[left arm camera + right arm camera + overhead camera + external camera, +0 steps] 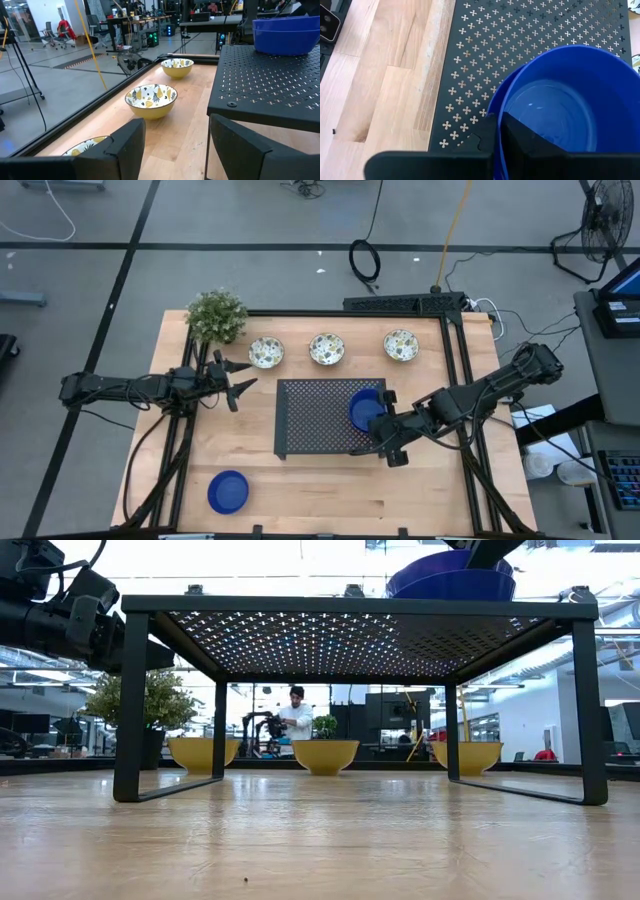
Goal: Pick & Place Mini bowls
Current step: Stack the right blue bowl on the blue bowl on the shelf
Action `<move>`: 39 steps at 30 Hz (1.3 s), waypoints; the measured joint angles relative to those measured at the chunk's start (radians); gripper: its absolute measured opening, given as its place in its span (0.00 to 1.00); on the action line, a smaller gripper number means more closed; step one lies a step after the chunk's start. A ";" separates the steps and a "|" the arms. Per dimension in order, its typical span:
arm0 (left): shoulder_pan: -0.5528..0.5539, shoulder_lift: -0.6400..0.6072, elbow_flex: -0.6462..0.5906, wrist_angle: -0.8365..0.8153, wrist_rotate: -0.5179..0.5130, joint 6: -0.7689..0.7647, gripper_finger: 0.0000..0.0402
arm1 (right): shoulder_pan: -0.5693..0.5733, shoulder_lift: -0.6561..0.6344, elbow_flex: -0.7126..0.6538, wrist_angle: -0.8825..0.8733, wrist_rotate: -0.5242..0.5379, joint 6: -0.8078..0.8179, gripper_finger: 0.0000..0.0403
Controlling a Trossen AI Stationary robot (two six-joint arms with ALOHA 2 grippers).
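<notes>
Two solid blue mini bowls (365,410) sit nested on the right part of the black perforated tray (310,415). My right gripper (384,420) is shut on the upper one's rim. A third blue bowl (228,491) rests on its base on the table near the near-left corner. Three white patterned bowls (266,352) (327,348) (401,345) stand in a row along the far edge. My left gripper (240,380) hovers open left of the tray, touching nothing; the left wrist view shows its fingers (125,145) apart. My right gripper (500,137) pinches the upper blue bowl's rim (496,107) on the side toward the near-right, one finger (527,142) inside the bowl and one (487,137) outside. The fingers slant down from the right. The bowl sits nested in the lower blue bowl (492,102) on the tray.
A small bushy plant (216,315) stands at the far-left corner. The tray stands on legs (130,700) with open space beneath. Bare wood lies along the near edge, right of the lone blue bowl. A person (296,715) is in the room beyond.
</notes>
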 joint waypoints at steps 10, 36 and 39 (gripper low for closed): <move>0.000 0.000 0.000 0.000 0.000 0.000 0.57 | 0.000 0.000 0.000 0.002 0.000 -0.001 0.17; 0.000 0.000 0.000 -0.001 0.000 0.000 0.57 | 0.051 -0.119 0.000 0.206 -0.207 0.055 0.24; 0.000 0.000 0.000 -0.001 0.000 0.000 0.57 | 0.082 -0.114 -0.008 0.206 -0.209 0.056 0.18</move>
